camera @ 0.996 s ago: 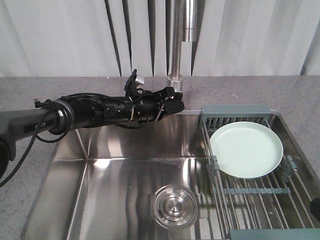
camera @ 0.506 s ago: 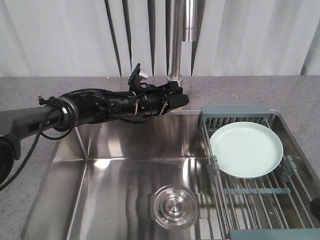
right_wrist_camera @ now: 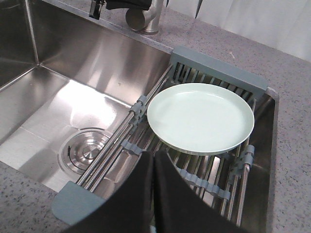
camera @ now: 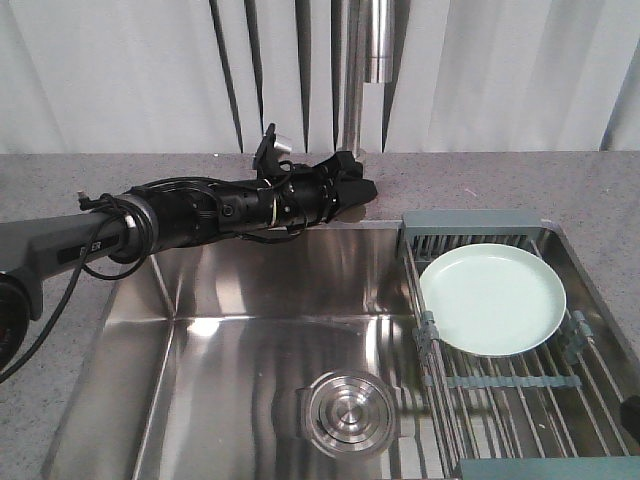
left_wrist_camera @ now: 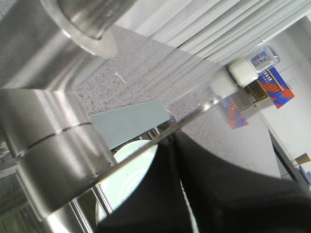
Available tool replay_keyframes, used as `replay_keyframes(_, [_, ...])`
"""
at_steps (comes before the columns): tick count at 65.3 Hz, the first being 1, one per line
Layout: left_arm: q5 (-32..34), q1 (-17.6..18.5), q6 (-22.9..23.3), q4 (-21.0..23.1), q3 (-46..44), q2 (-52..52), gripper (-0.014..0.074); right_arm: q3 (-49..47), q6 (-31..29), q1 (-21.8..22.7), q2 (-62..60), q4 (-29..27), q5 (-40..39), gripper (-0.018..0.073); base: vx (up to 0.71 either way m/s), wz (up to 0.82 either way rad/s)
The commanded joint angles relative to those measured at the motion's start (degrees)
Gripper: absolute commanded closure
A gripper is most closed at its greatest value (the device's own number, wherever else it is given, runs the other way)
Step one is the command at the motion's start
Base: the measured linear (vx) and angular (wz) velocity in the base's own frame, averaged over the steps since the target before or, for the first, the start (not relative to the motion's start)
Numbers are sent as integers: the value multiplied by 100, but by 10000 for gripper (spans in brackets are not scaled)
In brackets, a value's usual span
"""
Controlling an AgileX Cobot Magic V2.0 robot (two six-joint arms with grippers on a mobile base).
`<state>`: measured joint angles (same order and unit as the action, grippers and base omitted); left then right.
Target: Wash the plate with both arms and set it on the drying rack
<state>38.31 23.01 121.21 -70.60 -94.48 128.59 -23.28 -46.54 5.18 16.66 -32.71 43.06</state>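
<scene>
The pale green plate lies flat on the rods of the drying rack over the right side of the sink. My left gripper is shut at the back rim, right beside the faucet base. In the left wrist view its fingertips meet just under the thin steel faucet lever; whether they pinch it is unclear. In that view the plate shows past them. My right gripper is shut and empty, hovering above the rack's near side, short of the plate.
The steel sink basin has a round drain at its middle. A tall faucet spout rises behind it. Grey speckled counter surrounds the sink, with white curtains behind.
My left arm has risen and reached a little to the right, bringing its shut gripper up to the faucet base. The plate and the rack have not moved.
</scene>
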Motion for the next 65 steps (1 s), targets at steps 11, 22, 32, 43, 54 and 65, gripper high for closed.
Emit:
replay_keyframes(11, [-372,-70,122,806,-200,-326,603,-146,4,17,60,-134,-308,561,0,0])
replay_keyframes(22, [51,-70,122,731,-200,-338,603,-146,4,17,60,-134,-308,561,0,0])
replay_keyframes(32, [997,-70,122,704,-200,-345,603,-146,4,17,60,-134,-308,561,0,0])
replay_keyframes(43, [1663,-70,122,665,-186,-425,603,-146,4,17,60,-134,-308,561,0,0])
replay_keyframes(54, [1836,-93,122,289,-172,-774,603,-146,4,17,60,-134,-303,561,0,0])
replay_keyframes(65, [2011,-186,128,-415,-108,-1312,603,-146,4,17,60,-129,-308,561,0,0])
